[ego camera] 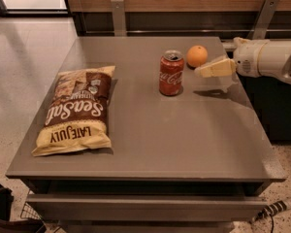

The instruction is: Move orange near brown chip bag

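Note:
The orange (197, 56) sits on the grey table (184, 135) near its far right side. The brown chip bag (78, 109) lies flat on the left half of the table, far from the orange. My gripper (200, 72) comes in from the right on a white arm. It hovers above the table just right of and in front of the orange, not touching it. A red soda can (171, 73) stands upright just left of and in front of the orange.
A wooden wall panel with metal brackets (118, 13) runs behind the table. The table's right edge (254, 115) lies below my arm. A drawer front (145, 205) shows under the near edge. A cable (276, 208) lies on the floor at the lower right.

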Controlling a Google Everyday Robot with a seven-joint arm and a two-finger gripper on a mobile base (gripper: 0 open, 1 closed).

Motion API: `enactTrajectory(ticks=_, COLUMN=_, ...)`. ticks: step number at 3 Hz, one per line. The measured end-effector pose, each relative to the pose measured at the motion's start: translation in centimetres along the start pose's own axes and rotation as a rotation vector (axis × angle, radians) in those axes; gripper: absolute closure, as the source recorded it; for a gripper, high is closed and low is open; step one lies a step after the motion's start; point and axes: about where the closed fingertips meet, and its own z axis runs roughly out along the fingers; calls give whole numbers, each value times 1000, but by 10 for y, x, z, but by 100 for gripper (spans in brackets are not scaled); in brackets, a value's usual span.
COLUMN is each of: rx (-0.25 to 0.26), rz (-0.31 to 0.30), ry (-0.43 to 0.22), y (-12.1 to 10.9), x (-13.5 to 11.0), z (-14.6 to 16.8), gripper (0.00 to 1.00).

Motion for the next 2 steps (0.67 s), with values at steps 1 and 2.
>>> enactTrajectory(ticks=1, rx=-55, rz=62, ry=-79, y=4, x=11, z=28, gripper=0)
enactTrajectory(ticks=2, rx=-104, rz=87, ry=-145, y=4, x=12, z=51, gripper=0)
